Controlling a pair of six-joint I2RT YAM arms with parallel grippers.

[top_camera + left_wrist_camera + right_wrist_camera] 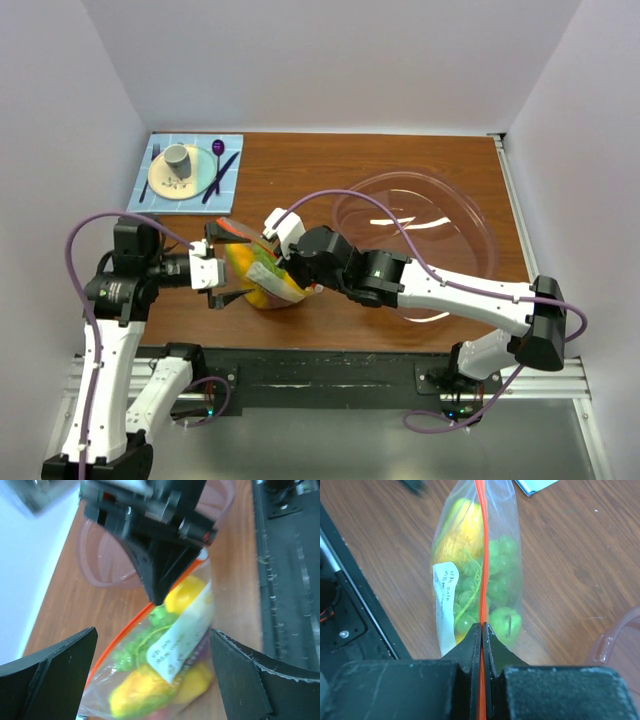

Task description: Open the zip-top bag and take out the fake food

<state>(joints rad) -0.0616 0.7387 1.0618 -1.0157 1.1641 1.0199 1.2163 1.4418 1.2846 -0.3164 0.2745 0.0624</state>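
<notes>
The zip-top bag (pixel 264 277) is a clear pouch with an orange-red zip strip (pixel 481 550) and a white label. It hangs above the wooden table (pixel 400 170) between the arms. Inside is the fake food (pixel 485 585): green grapes, a green apple and yellow pieces. My right gripper (pixel 482 626) is shut on the zip strip near its middle, as the top view (pixel 297 270) also shows. My left gripper (pixel 152 680) is open, its fingers either side of the bag without touching it. It shows in the top view (pixel 222 268) too.
A large clear pinkish bowl (pixel 415 235) sits to the right of the bag, under the right arm. A blue mat (pixel 190 168) at the far left holds a plate, a grey cup, a purple spoon and cutlery. The table's black front rail (pixel 320 360) is near.
</notes>
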